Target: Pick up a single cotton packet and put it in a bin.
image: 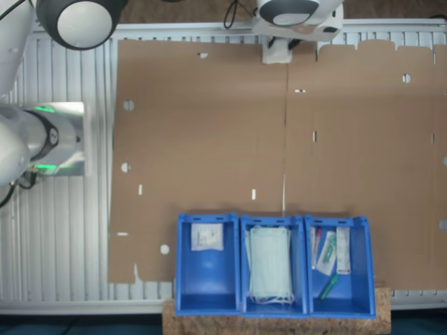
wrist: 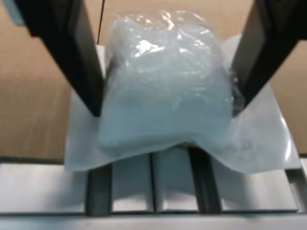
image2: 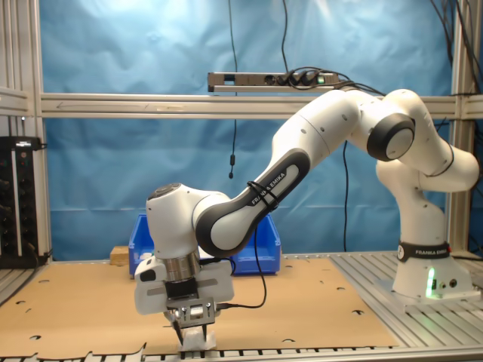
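The cotton packet (wrist: 165, 91), a puffy white plastic pouch, lies at the edge of the brown cardboard (wrist: 33, 91), partly over the slatted metal table. My gripper (wrist: 168, 105) is down around it, and its two black fingers (wrist: 84, 62) press into the packet's two sides, so the packet bulges between them. In the second exterior view the gripper (image2: 192, 330) stands low at the cardboard's near edge with the packet (image2: 199, 341) under it. In the first exterior view the packet (image: 276, 53) shows at the top edge, below the arm's hand.
Three blue bins stand side by side at the bottom of the first exterior view: one (image: 183, 279) holds a white packet (image: 207, 237), the middle one (image: 244, 303) pale green masks (image: 270, 269), the third (image: 363, 279) mixed small items. The cardboard sheet (image: 209, 125) has small holes.
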`<action>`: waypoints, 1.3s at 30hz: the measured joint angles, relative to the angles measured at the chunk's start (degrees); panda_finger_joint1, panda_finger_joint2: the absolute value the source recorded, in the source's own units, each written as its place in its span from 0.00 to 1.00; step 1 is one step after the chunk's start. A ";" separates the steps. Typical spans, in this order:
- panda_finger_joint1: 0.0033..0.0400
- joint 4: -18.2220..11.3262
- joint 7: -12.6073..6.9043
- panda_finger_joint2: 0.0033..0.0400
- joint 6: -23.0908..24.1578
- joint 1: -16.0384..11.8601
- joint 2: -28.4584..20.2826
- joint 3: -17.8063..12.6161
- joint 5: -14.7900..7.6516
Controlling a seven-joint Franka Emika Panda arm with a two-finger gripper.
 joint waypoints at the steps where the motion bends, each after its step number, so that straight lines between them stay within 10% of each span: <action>1: 0.87 0.00 0.00 0.87 0.00 0.00 0.00 0.00 0.00; 5: 0.87 0.00 0.00 0.87 0.00 0.00 -0.01 0.00 0.00; 6: 0.35 0.00 0.00 0.35 0.00 0.00 -0.01 0.00 0.00; 10: 0.35 0.01 0.00 0.35 0.00 0.04 -0.08 -0.12 0.00; 11: 0.12 0.01 0.00 0.12 0.00 0.05 -0.15 -0.19 0.00; 39: 0.05 -0.59 0.00 0.05 0.00 0.06 -1.40 -0.26 -0.13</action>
